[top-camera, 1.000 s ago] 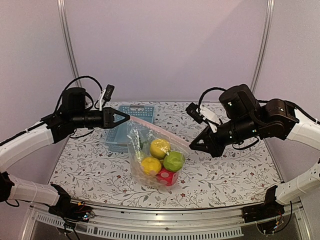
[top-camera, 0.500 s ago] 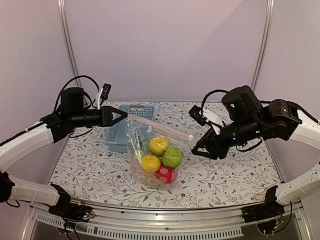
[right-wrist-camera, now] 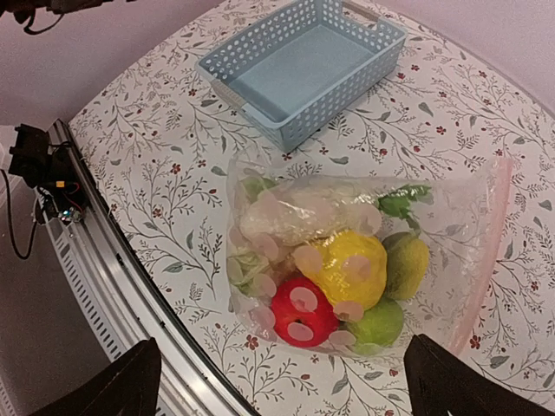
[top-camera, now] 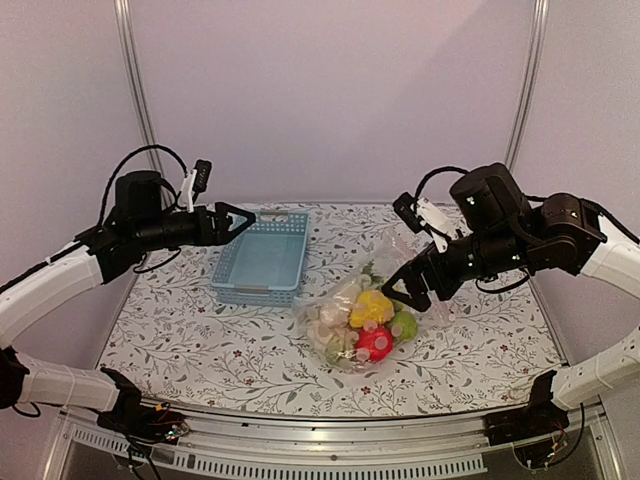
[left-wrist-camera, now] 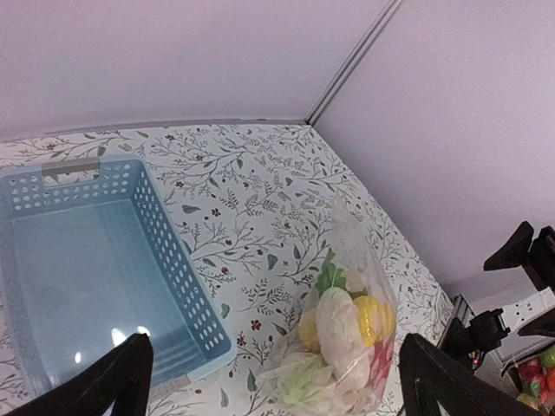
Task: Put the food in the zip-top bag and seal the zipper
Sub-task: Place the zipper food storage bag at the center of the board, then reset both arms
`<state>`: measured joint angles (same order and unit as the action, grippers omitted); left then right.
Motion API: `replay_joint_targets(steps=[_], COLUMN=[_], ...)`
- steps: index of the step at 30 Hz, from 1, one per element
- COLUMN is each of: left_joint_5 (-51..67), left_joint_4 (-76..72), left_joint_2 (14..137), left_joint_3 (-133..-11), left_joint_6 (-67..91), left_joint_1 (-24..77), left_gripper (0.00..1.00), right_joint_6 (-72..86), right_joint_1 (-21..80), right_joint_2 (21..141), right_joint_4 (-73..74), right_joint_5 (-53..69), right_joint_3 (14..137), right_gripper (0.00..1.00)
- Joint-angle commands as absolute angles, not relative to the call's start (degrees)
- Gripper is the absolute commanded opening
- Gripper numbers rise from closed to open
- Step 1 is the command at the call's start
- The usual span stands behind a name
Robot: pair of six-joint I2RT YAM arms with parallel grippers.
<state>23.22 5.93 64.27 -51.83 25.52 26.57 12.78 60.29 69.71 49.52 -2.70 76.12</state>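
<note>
Flower-printed cloth is spread over the table (top-camera: 180, 330), and on it the zip-top bag (top-camera: 365, 320) is laid flat beside the light-blue perforated basket (top-camera: 260, 262), so its load is spread, not stacked. Pressed against the crinkly clear film, the food (right-wrist-camera: 347, 269) is seen: glossy yellow, red and green rounds, pale knobbly pieces. The zipper (right-wrist-camera: 491, 243) (a pinkish strip) cannot be judged sealed. Above, the left gripper (top-camera: 243, 222) and the right gripper (top-camera: 405, 290) are held aloft, jaws spread, nothing grasped.

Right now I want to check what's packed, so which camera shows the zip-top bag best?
Right wrist: it looks down on the whole zip-top bag lying flat, with each piece of food distinct. Top external shows it small and farther off. Left wrist shows it at a slant, low in the frame, with the pieces overlapping.
</note>
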Motion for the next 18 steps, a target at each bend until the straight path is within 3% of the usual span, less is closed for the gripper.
replay_joint_targets(steps=[1,18], left_joint_5=[16.72,8.74], left_joint_4=[8.92,6.98], left_joint_2=[63.99,60.82], left_joint_3=[-53.10,-44.91], left_joint_6=[24.98,24.90], left_joint_1=[23.42,0.19], left_gripper=[1.00,1.00], right_joint_6=[15.96,22.82], right_joint_1=[55.83,20.08], right_joint_2=[69.45,67.63], right_joint_4=[47.74,25.72], right_joint_5=[-8.39,-0.64], right_joint_3=[76.37,54.81], right_gripper=[0.99,0.99])
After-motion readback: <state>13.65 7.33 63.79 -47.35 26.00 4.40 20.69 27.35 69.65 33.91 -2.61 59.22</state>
